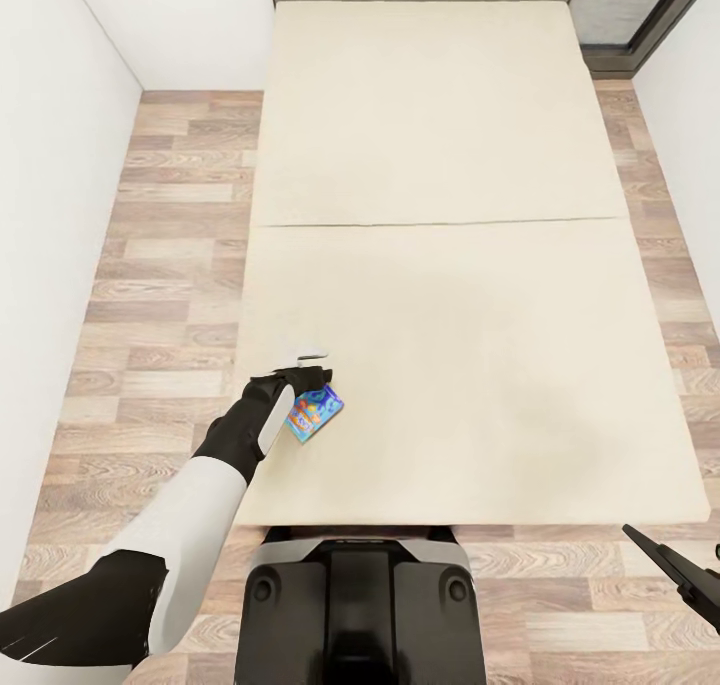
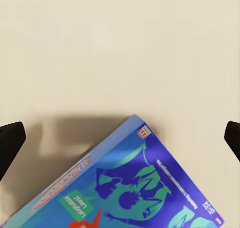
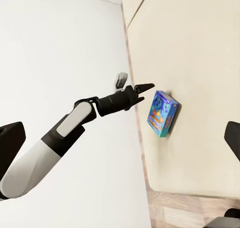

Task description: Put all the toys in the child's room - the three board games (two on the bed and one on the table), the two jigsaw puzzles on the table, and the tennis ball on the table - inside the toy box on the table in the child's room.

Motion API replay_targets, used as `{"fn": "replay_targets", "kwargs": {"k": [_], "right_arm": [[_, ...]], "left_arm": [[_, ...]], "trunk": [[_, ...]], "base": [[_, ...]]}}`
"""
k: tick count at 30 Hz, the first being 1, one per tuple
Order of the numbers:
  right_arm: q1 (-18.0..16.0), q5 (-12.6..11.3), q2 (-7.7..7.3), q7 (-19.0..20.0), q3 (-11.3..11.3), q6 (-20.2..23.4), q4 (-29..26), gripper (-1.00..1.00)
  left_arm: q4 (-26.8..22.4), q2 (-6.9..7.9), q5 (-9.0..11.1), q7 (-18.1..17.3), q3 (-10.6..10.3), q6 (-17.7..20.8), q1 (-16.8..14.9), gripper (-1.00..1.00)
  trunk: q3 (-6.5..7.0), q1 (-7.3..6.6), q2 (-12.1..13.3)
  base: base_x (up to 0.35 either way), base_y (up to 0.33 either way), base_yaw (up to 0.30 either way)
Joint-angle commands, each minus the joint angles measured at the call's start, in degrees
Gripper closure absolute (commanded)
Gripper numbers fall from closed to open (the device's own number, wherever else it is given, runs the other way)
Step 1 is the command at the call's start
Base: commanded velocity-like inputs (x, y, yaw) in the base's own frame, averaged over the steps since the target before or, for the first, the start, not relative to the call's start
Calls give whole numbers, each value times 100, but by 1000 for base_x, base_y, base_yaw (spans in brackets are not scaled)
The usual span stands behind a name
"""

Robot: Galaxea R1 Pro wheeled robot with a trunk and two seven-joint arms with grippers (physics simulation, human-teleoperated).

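One board game [image 1: 314, 413], a flat blue box with green and orange print, lies near the front left corner of the cream bed [image 1: 450, 265]. It also fills the lower part of the left wrist view [image 2: 135, 188] and shows in the right wrist view [image 3: 162, 114]. My left gripper [image 1: 303, 372] hovers just above the box's back end, open, its dark fingertips [image 2: 10, 140] wide apart with nothing between them. My right gripper [image 1: 680, 573] hangs low at the front right, off the bed, open and empty.
Wood floor [image 1: 170, 265] runs along both sides of the bed, between it and the white walls [image 1: 50, 215]. My base [image 1: 360, 605] stands against the bed's front edge. A dark window frame [image 1: 650, 25] is at the far right.
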Motion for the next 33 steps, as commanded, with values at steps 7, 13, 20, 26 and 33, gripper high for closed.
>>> {"fn": "replay_targets", "kwargs": {"k": [7, 13, 20, 26, 33], "right_arm": [[0, -11, 3, 11, -2, 60, 1, -100], [0, -11, 4, 11, 1, 58, 1, -100], [0, -9, 5, 0, 5, 53, 0, -100], [0, -1, 0, -12, 6, 52, 4, -100], [0, -7, 2, -14, 6, 51, 20, -100]], "left_arm": [[-9, 10, 59, 53, -22, 25, -1, -100], [-9, 12, 58, 53, -22, 25, -1, -100], [-9, 14, 59, 53, -22, 25, -1, -100], [-9, 13, 61, 53, -22, 25, -1, -100], [-9, 13, 57, 53, -22, 25, -1, -100]], "trunk": [[-16, 3, -9], [-18, 3, -9], [-19, 3, -9], [-19, 3, -9], [-19, 3, -9]], "base": [[0, 0, 0], [0, 0, 0], [0, 0, 0], [0, 0, 0], [0, 0, 0]]}}
